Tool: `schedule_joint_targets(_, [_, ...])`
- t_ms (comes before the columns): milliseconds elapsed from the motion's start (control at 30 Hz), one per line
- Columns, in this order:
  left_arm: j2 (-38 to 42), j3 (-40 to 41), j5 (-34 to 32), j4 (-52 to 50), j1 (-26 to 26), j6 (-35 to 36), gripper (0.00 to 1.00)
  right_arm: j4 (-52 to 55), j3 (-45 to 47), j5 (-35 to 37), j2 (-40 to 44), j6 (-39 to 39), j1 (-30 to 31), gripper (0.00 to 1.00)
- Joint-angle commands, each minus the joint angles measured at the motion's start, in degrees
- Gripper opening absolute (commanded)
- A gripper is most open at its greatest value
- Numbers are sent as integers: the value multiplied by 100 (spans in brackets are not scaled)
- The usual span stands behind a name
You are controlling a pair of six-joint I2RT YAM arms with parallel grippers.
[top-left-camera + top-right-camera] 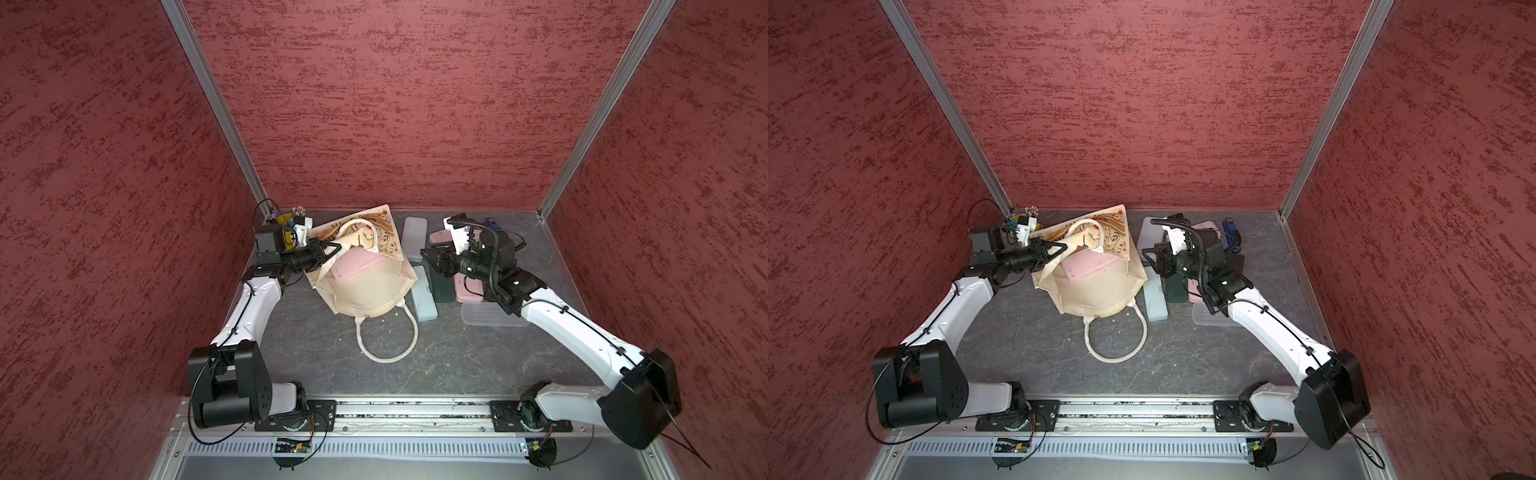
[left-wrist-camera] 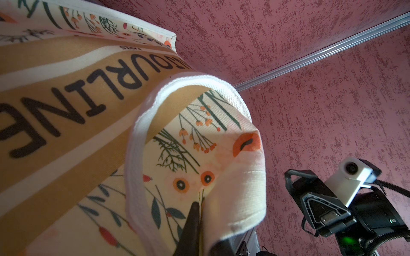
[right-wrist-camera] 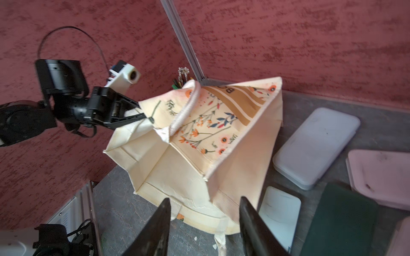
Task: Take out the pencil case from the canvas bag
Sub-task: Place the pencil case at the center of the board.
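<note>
— What's the left gripper [image 1: 1065,248] got hold of?
— It's pinched tight on the upper rim of the canvas bag [image 1: 1100,295], and the fabric peaks up there. The bag lies on the grey table [image 1: 1017,345], with one white handle [image 1: 1116,337] looped out flat toward the arm bases.
— Anything in the opening?
— A pink pencil case [image 1: 1088,266], tilted, with its far end tucked under the fabric.
— And the right gripper [image 1: 1148,259]?
— It hangs just beside the bag's right edge. Below it a pale blue case [image 1: 1155,306] lies against the bag, and a dark green case [image 1: 1176,291] lies beside that. A small blue object [image 1: 1230,227] sits near the back wall.
</note>
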State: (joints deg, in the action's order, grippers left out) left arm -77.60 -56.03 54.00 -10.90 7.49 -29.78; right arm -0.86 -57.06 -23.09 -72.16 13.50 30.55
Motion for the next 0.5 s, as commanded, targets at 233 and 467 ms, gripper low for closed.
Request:
schedule_joint_targets(233, [31, 65, 105, 176, -2, -100, 3, -1069, 656, -388, 856, -911, 532, 55])
schedule_joint_targets(467, [5, 66, 129, 181, -2, -116, 3, -838, 583, -133, 747, -1167, 813, 56])
